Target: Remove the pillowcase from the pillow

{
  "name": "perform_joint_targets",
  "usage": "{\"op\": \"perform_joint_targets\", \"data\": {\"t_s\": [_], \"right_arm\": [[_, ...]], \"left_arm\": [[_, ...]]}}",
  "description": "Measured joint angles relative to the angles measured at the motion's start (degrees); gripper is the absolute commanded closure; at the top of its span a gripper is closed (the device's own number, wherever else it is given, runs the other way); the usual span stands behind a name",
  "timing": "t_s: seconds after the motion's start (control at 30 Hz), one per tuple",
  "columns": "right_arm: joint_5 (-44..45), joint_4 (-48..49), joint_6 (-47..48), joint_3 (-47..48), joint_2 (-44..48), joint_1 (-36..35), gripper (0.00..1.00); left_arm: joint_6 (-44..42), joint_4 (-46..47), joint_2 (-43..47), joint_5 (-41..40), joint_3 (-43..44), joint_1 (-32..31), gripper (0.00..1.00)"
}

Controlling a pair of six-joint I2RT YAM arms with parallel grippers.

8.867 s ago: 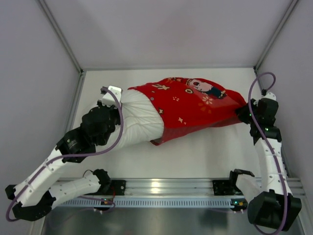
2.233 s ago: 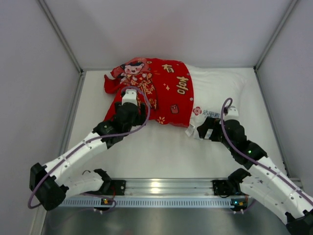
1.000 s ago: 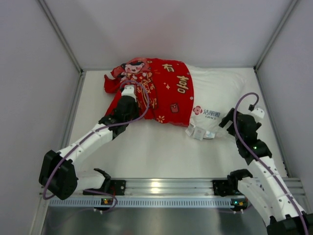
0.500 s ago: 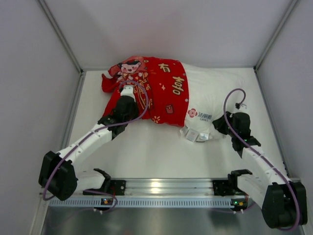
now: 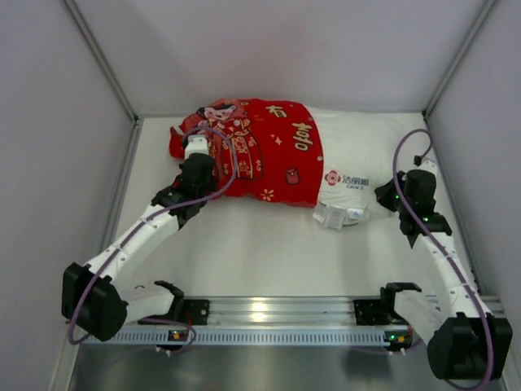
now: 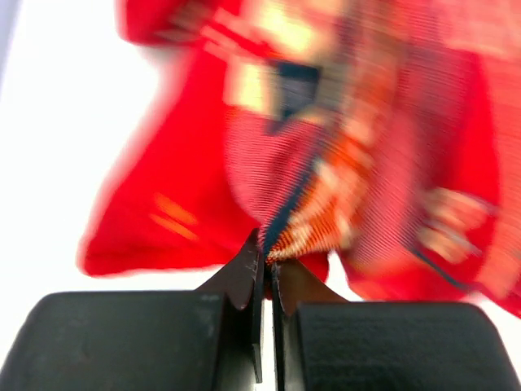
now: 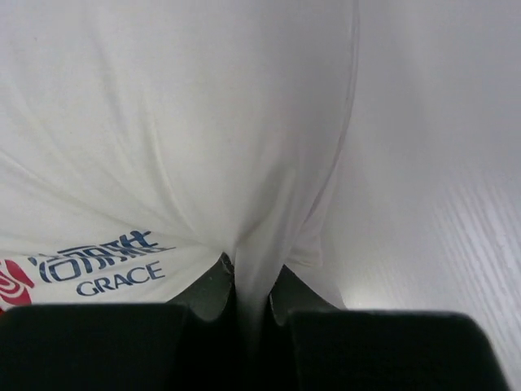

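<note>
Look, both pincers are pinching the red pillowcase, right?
Not quite. Only the left pincer pinches the red pillowcase. The right pincer is pinching a fold of the white pillow instead, as the right wrist view shows.

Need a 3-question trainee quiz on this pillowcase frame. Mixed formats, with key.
1. True or false: the left gripper is pinching a fold of the pillowcase.
2. The right gripper is shut on: A) the pillow; B) the pillowcase; C) nothing.
3. Fill in: in the top view, the pillow's uncovered end lies on the ___ arm's side.

Key: 1 true; 2 A; 3 right.
</note>
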State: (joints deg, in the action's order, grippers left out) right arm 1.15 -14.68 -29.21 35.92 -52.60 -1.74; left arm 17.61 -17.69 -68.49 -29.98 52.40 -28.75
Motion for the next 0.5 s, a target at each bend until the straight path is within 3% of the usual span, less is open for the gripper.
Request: {"op": "perform_joint_targets", "data": {"t_s": [0.13, 0.33, 0.5], "right_arm": [[-3.7, -4.9, 0.8, 3.9, 1.1, 9.9, 1.00], [-5.0, -11.6, 1.4, 4.8, 2.8, 21.3, 1.00], [-7.1, -13.2, 1.1, 4.8, 3.9, 22.9, 1.00]], "left_arm": [[0.1, -4.7, 1.6, 0.0, 3.8, 9.7, 1.00], [3.1, -11.3, 7.1, 2.1, 6.6, 29.2, 1.00], [6.2, -15.3, 7.1, 6.4, 8.7, 34.6, 1.00]]}}
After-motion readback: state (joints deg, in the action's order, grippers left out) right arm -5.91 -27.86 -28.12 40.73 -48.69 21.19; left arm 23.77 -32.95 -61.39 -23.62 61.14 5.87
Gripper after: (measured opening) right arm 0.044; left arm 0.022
